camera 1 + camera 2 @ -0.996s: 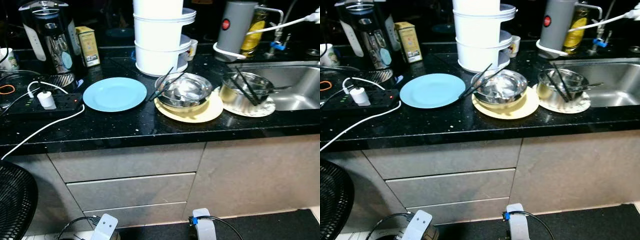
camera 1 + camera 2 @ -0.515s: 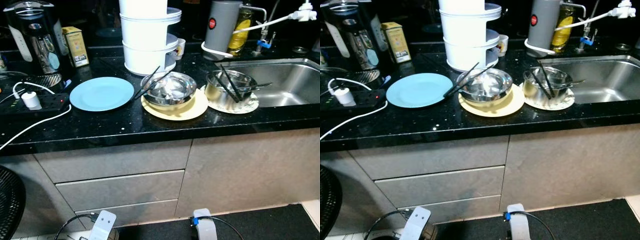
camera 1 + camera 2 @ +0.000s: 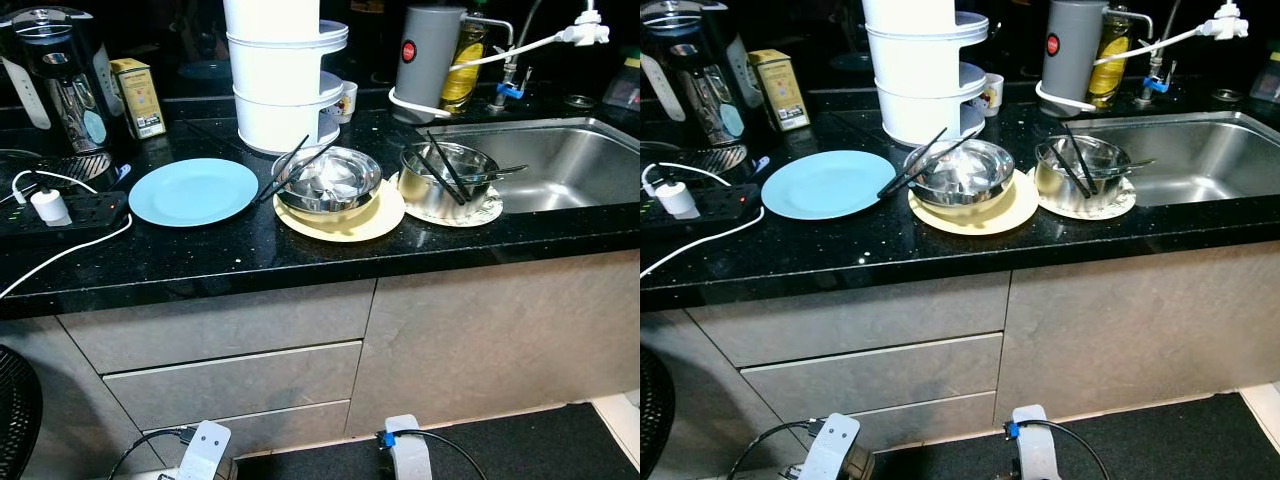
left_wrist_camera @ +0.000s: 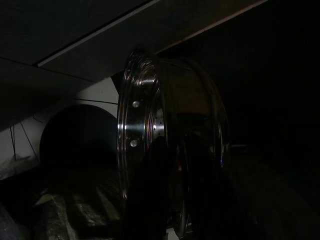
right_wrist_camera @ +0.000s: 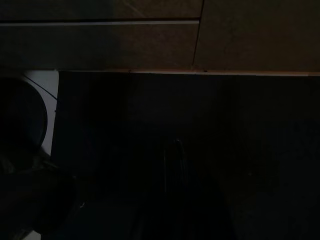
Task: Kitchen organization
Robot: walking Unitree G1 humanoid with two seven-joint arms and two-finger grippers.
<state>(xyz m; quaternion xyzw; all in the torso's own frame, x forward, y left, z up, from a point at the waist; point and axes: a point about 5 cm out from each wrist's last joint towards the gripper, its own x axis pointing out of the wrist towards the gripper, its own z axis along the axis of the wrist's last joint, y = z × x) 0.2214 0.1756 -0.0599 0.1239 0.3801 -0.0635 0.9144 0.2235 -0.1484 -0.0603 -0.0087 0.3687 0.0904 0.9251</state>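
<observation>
on the black speckled counter: round light-blue plate, steel bowl with black chopsticks on a yellow plate. left gripper gripping a shiny steel bowl; right gripper too dark, cannot tell.

We face a black speckled countertop running from nine to three o'clock, glossy under overhead light. Below it sit grey cabinet fronts: drawers at seven o'clock, a plain door at four. A stainless sink lies at two o'clock. Dark floor spreads at five.
</observation>
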